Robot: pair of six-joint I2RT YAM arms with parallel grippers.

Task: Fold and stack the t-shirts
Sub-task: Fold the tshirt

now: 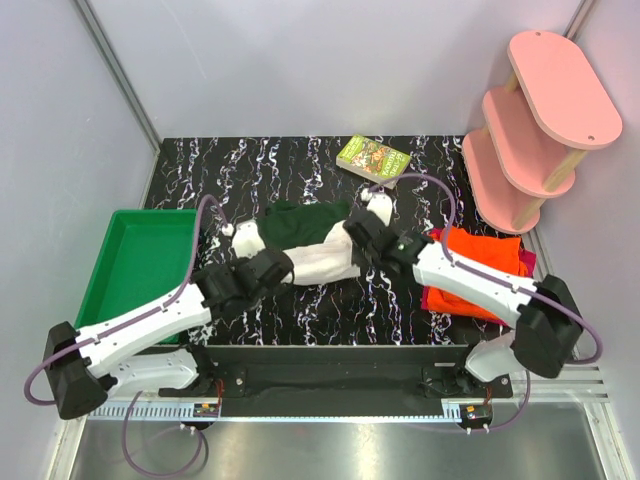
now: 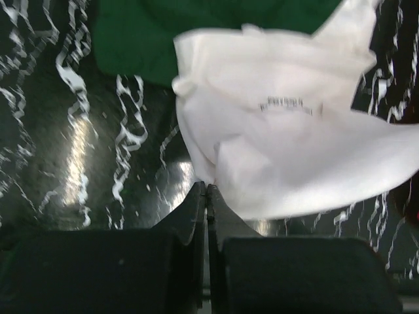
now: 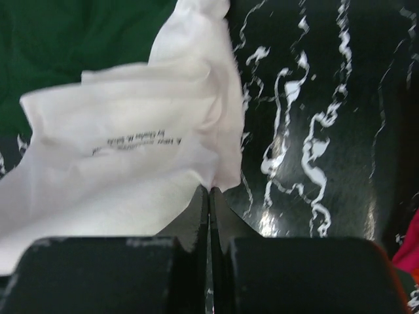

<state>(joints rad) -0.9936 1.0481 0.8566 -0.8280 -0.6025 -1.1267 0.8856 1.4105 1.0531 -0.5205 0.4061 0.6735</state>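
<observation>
Cream-white t-shirt partly folded on bench; left fingers and right fingers clamped on its edge. Orange t-shirt, magenta t-shirt piled right; stacking outstanding.

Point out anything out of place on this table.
The small green book lies skewed at the back, and it is no garment. The cream shirt is bunched up mid-table, not flat.

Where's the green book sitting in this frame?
In the top view, the green book lies near the far edge of the table, right of centre, beyond the cream-white shirt and left of the pink shelf.
</observation>
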